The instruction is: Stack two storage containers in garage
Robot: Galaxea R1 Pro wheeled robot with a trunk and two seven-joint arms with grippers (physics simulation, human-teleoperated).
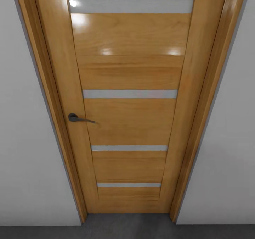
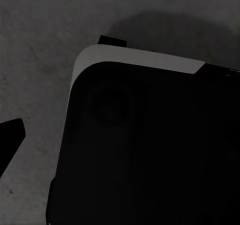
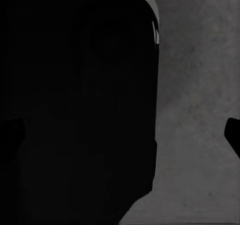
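The head camera faced a closed wooden door (image 1: 129, 100) with a dark handle (image 1: 76, 118), above grey floor (image 1: 127, 228). Both wrist cameras looked at the robot's black body (image 2: 150, 150) over floor; whether either gripper's jaws were open could not be told.

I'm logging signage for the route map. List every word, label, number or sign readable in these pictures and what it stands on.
None can be read. The wooden door, its dark handle, the grey-white walls and the dark grey floor carry no text, label or number.
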